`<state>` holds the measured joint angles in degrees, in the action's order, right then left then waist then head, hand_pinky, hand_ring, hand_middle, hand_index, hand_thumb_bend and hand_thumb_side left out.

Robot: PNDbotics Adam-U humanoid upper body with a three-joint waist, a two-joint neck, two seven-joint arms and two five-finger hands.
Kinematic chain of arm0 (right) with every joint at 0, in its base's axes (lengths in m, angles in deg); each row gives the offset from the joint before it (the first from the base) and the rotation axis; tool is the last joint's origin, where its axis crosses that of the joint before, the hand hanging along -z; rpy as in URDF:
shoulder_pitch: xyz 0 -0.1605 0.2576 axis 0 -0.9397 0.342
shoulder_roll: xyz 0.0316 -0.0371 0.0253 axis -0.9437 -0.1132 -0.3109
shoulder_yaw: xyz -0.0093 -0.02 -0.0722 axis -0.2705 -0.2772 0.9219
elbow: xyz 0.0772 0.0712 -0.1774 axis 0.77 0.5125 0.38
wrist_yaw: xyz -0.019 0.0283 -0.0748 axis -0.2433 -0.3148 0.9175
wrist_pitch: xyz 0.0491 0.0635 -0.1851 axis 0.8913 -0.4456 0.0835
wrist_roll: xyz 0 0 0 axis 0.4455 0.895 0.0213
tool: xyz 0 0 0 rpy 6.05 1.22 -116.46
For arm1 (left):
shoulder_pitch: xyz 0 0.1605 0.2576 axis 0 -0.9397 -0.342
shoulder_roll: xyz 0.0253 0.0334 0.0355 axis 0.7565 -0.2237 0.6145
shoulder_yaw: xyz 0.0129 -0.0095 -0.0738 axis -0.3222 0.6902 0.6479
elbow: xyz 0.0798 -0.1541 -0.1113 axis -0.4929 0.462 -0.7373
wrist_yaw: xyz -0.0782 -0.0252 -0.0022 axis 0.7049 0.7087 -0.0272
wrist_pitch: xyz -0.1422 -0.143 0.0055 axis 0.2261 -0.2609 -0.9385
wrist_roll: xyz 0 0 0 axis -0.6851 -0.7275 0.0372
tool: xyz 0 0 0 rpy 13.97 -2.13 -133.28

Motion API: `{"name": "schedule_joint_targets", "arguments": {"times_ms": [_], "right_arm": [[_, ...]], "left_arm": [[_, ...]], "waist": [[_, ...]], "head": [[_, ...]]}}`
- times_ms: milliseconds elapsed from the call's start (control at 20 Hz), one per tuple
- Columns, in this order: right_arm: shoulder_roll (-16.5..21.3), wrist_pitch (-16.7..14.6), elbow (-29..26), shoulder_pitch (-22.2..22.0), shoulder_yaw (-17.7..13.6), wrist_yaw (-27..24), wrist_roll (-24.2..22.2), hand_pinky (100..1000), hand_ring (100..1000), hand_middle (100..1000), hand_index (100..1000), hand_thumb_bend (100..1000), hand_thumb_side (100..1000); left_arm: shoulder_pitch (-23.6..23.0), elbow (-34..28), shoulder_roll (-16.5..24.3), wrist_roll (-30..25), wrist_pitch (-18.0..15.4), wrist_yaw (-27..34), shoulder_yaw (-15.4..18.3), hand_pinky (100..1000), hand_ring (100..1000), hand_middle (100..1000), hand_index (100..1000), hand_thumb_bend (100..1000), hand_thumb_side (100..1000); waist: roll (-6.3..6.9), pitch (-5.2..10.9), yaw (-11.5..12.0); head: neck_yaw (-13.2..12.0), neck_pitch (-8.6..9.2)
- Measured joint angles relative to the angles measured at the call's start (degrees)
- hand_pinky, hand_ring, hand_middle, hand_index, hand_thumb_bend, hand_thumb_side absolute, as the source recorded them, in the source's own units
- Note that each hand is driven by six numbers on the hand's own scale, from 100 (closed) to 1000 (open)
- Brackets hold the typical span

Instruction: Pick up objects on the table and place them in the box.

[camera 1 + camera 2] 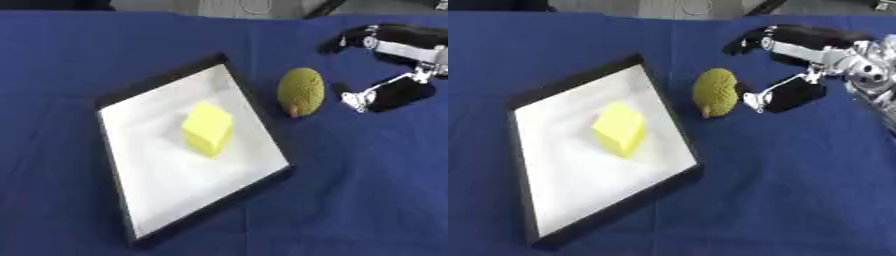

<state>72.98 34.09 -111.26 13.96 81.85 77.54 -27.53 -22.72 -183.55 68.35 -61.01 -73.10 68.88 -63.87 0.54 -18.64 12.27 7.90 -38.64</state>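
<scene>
A flat box with a black rim point(166, 77) and white inside lies askew on the blue cloth. A yellow block point(207, 128) sits in it near the middle. Just right of the box's upper right side, a green bumpy oval fruit point(300, 91) rests on the cloth. My right hand point(798, 70) comes in from the upper right, open, with its fingers point(750, 42) reaching over beyond the fruit and its thumb point(767, 95) close to the fruit's right side, not touching it as far as I can see. My left hand shows in neither view.
The blue cloth point(367, 190) covers the whole table. Its far edge runs along the top of the views, with grey floor and cables beyond.
</scene>
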Motion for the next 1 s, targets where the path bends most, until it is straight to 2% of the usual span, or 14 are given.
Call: {"name": "schedule_joint_targets", "arguments": {"times_ms": [400, 1000], "right_arm": [[-4.0, 2.0, 0.9, 1.2, 0.6, 0.6, -0.3, 991, 901, 855, 927, 100, 271], [-9.0, 1.7, 7.6, 3.0, 1.3, 7.1, 1.6, 999, 910, 865, 932, 100, 277]], "left_arm": [[-0.4, 0.5, -0.2, 0.2, 0.1, 0.0, 0.0, 687, 729, 720, 835, 193, 548], [-0.7, 1.0, -0.7, -0.1, -0.2, 0.3, 0.0, 706, 734, 719, 835, 137, 584]], "waist": [[0.00, 0.00, -0.2], [0.00, 0.00, -0.4]], "head": [[-0.2, -0.01], [-0.5, 0.01]]}}
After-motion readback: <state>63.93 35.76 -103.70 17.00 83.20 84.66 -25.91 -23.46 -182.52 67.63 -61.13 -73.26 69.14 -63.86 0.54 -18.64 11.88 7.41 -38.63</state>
